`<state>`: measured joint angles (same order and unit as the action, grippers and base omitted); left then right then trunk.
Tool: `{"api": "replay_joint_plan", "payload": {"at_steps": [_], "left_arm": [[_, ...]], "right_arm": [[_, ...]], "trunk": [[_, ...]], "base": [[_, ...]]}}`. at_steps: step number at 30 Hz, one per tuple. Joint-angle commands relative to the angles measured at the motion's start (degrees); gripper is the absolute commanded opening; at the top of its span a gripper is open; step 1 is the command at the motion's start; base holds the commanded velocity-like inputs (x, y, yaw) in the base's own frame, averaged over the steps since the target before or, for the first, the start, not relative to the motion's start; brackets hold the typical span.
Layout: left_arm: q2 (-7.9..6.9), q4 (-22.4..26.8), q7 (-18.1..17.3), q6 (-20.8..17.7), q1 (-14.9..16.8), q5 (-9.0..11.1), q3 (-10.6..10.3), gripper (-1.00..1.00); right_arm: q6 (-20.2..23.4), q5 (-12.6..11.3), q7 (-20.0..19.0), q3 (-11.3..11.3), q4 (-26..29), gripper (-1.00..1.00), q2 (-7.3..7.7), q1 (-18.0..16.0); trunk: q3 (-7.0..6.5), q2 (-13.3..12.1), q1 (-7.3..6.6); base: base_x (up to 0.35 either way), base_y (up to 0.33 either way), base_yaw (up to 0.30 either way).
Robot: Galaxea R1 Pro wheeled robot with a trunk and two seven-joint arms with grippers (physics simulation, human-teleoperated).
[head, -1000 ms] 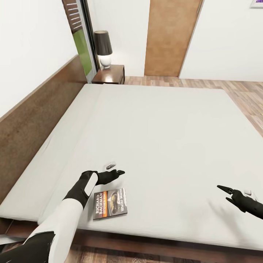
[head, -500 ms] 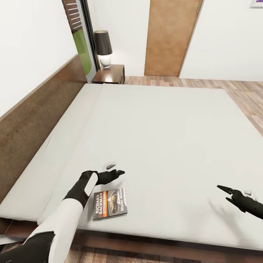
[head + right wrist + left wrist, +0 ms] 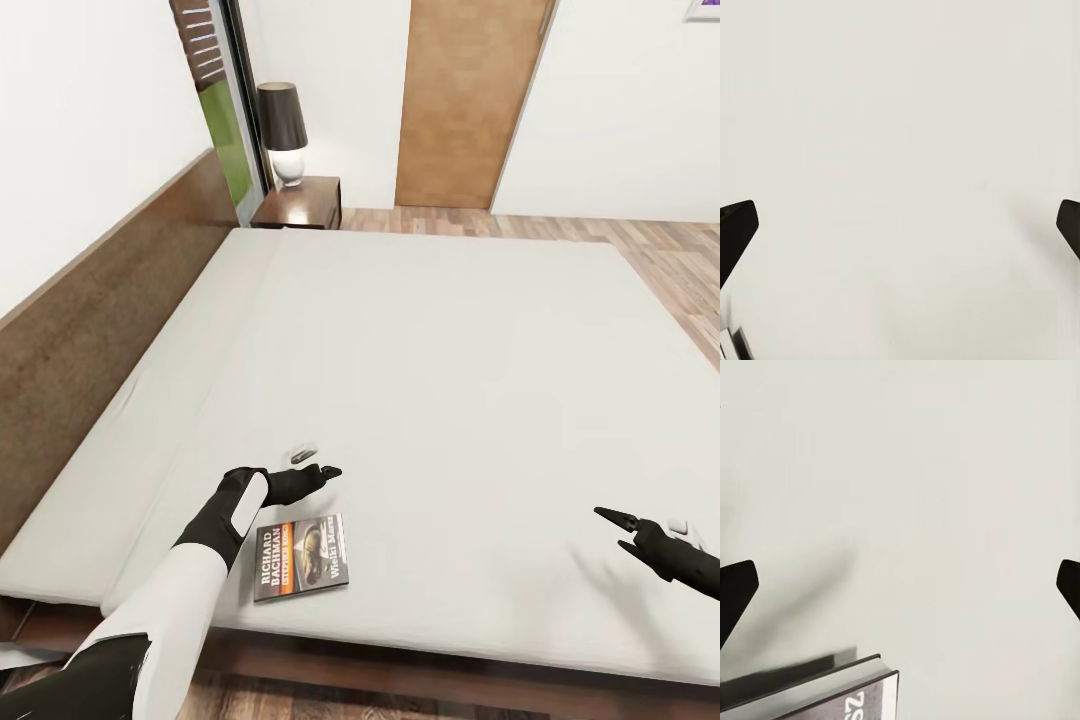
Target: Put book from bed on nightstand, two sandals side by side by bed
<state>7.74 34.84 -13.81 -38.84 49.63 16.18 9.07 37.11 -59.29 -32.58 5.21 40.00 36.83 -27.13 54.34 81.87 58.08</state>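
Book: the book [image 3: 301, 557] lies flat and face up on the mattress at the lower left of the head view, close to the near edge of the bed, with its white author lettering, orange band and grey picture showing. In the left wrist view a corner of the book [image 3: 847, 694] shows at the bottom of the frame, lying on the pale mattress.
Left gripper: the left gripper [image 3: 325, 471] hovers just above and beyond the book in the head view, not touching it. In the left wrist view its two dark fingertips [image 3: 735, 592] sit at opposite edges of the frame, so the jaws stand wide apart with nothing between them.
Right gripper: the right gripper [image 3: 622, 528] is at the lower right of the head view, over bare mattress and well apart from the book. In the right wrist view its fingertips [image 3: 735, 229] also sit at opposite edges of the frame, spread wide and holding nothing.
Bed: the bed [image 3: 440, 370] has a pale mattress and a dark brown headboard along the left side of the head view.
Nightstand: the nightstand [image 3: 300, 205] stands beyond the far end of the bed, upper left of centre.
Lamp: a lamp [image 3: 283, 130] with a dark shade stands on the nightstand.
Door: a brown wooden door [image 3: 468, 100] is in the far wall, top centre.
Floor: a wood-plank floor [image 3: 660, 250] shows at the upper right.
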Motion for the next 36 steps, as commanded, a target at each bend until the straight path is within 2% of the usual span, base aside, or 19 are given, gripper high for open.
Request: {"api": "replay_joint_plan", "payload": {"at_steps": [1, 13, 18, 29, 36], "left_arm": [[0.08, 0.0, -0.2, -0.4, 0.0, 0.0, 0.4, 1.0], [0.08, 0.0, -0.2, -0.5, 0.0, 0.0, 0.4, 1.0], [0.08, 0.0, -0.2, -0.4, 0.0, 0.0, 0.4, 1.0], [0.08, 0.0, -0.2, -0.4, 0.0, 0.0, 0.4, 1.0], [0.08, 0.0, -0.2, -0.4, 0.0, 0.0, 0.4, 1.0]], "right_arm": [[0.4, -0.2, 0.0, 0.1, 0.0, 1.0, 0.0, 0.0], [0.4, -0.2, 0.0, 0.1, 0.0, 1.0, 0.0, 0.0], [0.4, -0.2, 0.0, 0.1, 0.0, 1.0, 0.0, 0.0], [0.4, -0.2, -0.1, 0.1, 0.0, 1.0, 0.0, 0.0], [0.4, -0.2, 0.0, 0.2, 0.0, 1.0, 0.0, 0.0]], "trunk": [[0.04, 0.0, 0.0], [0.04, 0.0, 0.0], [0.93, 2.0, 1.1], [0.93, 2.0, 1.1], [2.19, 4.8, 2.63]], "base": [[0.0, 0.0, 0.0], [0.0, 0.0, 0.0], [0.0, 0.0, 0.0], [0.0, 0.0, 0.0], [0.0, 0.0, 0.0]]}}
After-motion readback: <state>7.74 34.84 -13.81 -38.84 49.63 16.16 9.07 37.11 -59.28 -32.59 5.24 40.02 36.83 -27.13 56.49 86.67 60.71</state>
